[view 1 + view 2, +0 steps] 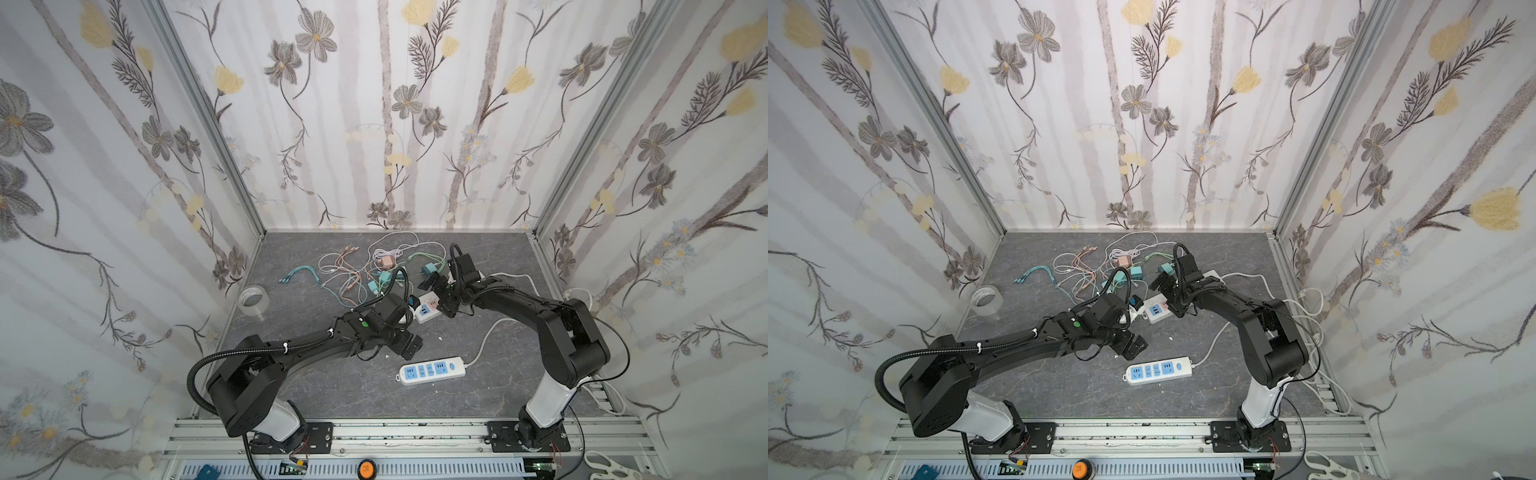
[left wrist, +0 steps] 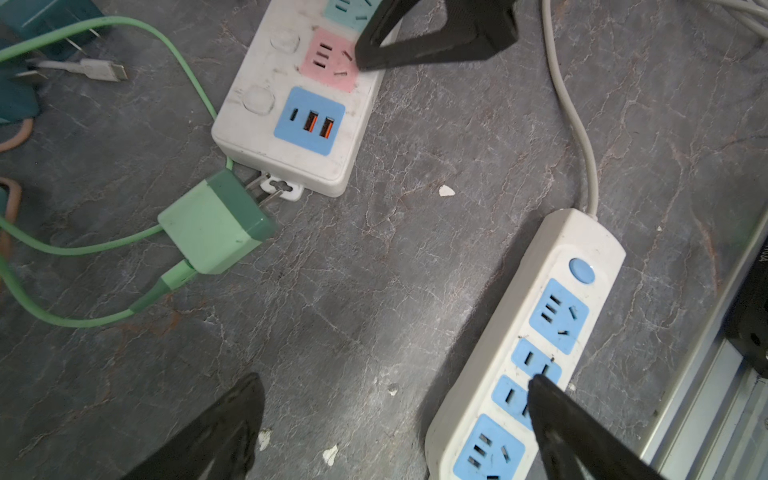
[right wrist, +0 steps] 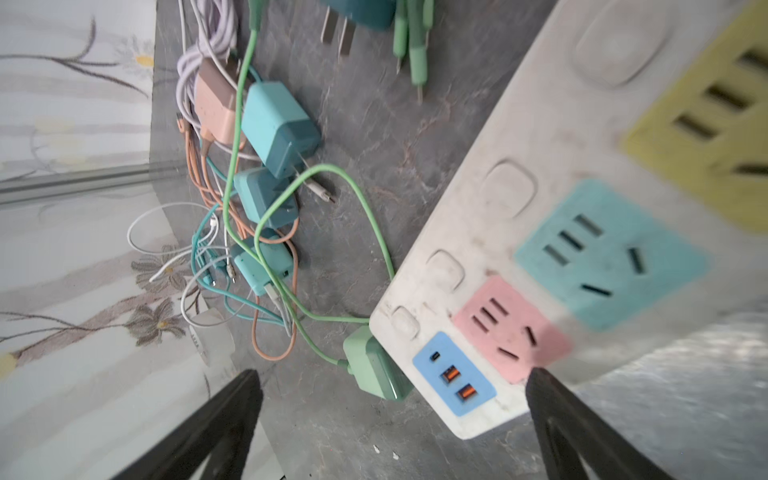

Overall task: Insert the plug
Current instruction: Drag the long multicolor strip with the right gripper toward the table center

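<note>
Left gripper (image 2: 395, 382) hangs spread and empty over the middle of the worktop (image 2: 374, 270), one finger above the blue-socket strip (image 2: 582, 245). Green plug (image 2: 216, 226) lies loose there, prongs against the end of the multicolour strip (image 2: 291, 166). Right gripper (image 3: 392, 376), spread wide and empty, hovers over that strip.

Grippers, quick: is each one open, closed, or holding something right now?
Left gripper: open, holding nothing.
Right gripper: open, holding nothing.
</note>
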Action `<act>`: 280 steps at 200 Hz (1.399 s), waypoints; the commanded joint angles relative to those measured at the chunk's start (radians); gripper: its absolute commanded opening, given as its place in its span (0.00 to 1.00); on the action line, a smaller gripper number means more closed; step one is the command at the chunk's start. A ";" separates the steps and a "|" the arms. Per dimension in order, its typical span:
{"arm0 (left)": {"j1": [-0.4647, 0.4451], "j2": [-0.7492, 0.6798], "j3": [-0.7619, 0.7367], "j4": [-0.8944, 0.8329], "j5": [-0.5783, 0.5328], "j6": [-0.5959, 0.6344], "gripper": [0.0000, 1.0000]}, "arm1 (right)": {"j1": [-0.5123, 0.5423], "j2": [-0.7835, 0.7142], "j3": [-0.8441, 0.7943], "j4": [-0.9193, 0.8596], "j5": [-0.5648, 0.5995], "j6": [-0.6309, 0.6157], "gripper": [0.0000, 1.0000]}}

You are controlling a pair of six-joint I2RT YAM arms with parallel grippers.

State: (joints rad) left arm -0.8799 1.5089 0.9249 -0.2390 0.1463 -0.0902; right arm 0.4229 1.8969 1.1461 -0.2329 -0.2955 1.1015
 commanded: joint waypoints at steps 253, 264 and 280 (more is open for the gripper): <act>-0.044 0.542 0.580 -0.159 -0.330 -0.006 1.00 | -0.276 0.703 1.141 -0.806 0.093 -0.749 0.02; -0.045 0.546 0.576 -0.155 -0.318 -0.001 1.00 | -0.274 0.705 1.142 -0.794 0.092 -0.725 0.00; -0.044 0.549 0.568 -0.149 -0.304 0.006 1.00 | -0.273 0.706 1.143 -0.798 0.099 -0.694 0.00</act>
State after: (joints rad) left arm -0.9241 2.0514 1.4948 -0.3862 -0.1749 -0.1036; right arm 0.1467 2.5996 2.2757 -1.0645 -0.1783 0.3321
